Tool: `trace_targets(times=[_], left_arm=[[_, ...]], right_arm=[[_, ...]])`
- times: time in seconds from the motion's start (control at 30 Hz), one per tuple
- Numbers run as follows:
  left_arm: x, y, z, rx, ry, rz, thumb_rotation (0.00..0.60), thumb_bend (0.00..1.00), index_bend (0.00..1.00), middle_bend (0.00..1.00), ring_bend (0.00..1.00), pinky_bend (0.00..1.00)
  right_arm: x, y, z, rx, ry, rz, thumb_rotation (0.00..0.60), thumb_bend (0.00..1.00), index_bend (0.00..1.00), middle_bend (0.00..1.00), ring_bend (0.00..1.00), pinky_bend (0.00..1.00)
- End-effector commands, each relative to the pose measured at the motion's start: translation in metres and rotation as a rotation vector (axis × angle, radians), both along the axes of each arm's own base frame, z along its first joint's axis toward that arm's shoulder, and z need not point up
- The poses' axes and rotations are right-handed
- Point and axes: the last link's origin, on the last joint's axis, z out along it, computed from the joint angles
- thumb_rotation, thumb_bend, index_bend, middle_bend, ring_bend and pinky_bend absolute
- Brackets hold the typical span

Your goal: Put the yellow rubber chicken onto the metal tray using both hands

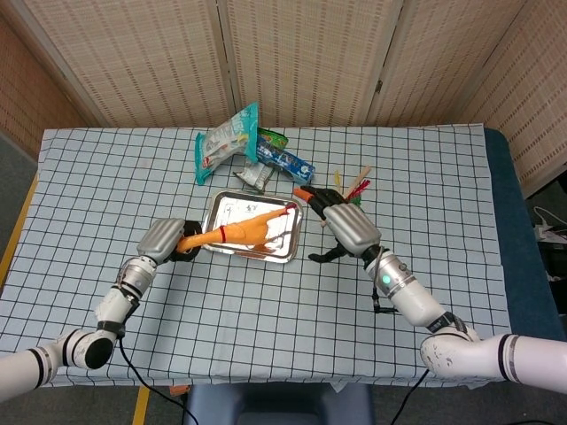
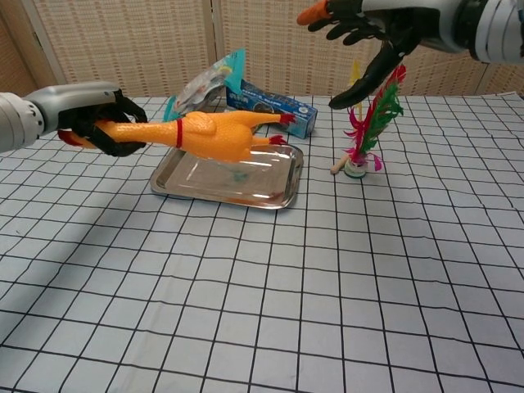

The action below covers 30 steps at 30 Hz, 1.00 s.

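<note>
Your left hand [image 2: 102,123] grips the yellow rubber chicken [image 2: 214,133] by its head-and-neck end, and from that grip the body runs out rightward, long axis close to level, hanging just above the metal tray [image 2: 176,184] with its red feet toward the tray's far right corner; no contact with the tray floor shows in the chest view. Your right hand [image 2: 372,33] is raised well clear to the right, fingers spread, holding nothing, near the feathered shuttlecock [image 2: 370,123]. The left hand is therefore the only one on the chicken, and the coming move looks like a straight lowering.
</note>
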Motion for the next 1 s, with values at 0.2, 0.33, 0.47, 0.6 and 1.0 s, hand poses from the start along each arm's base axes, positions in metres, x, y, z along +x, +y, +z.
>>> trace_targets(times=[0.2, 0.33, 0.47, 0.6, 1.0], left_arm=[[0.010, 0.028, -0.033, -0.045, 0.022, -0.012, 0.600, 0.66, 0.84, 0.70, 0.47, 0.43], [0.007, 0.036, -0.046, -0.060, 0.023, 0.000, 0.600, 0.61, 0.79, 0.69, 0.47, 0.42], [0.004, 0.040, -0.055, -0.108, -0.030, 0.025, 0.600, 0.55, 0.45, 0.43, 0.43, 0.41], [0.001, 0.043, -0.055, -0.167, -0.024, 0.032, 0.600, 0.52, 0.10, 0.16, 0.26, 0.34], [0.000, 0.046, -0.047, -0.153, -0.044, 0.002, 0.600, 0.42, 0.00, 0.00, 0.00, 0.19]], right_arm=[[-0.026, -0.013, 0.019, -0.013, -0.014, -0.069, 0.600, 0.11, 0.00, 0.00, 0.00, 0.00], [-0.035, -0.018, 0.023, -0.017, -0.003, -0.077, 0.600, 0.11, 0.00, 0.00, 0.00, 0.00], [-0.043, -0.023, 0.025, -0.013, -0.008, -0.100, 0.600, 0.11, 0.00, 0.00, 0.00, 0.00], [-0.050, -0.030, 0.023, 0.011, -0.026, -0.145, 0.600, 0.11, 0.00, 0.00, 0.00, 0.00], [-0.058, -0.031, 0.024, 0.018, -0.031, -0.158, 0.600, 0.11, 0.00, 0.00, 0.00, 0.00]])
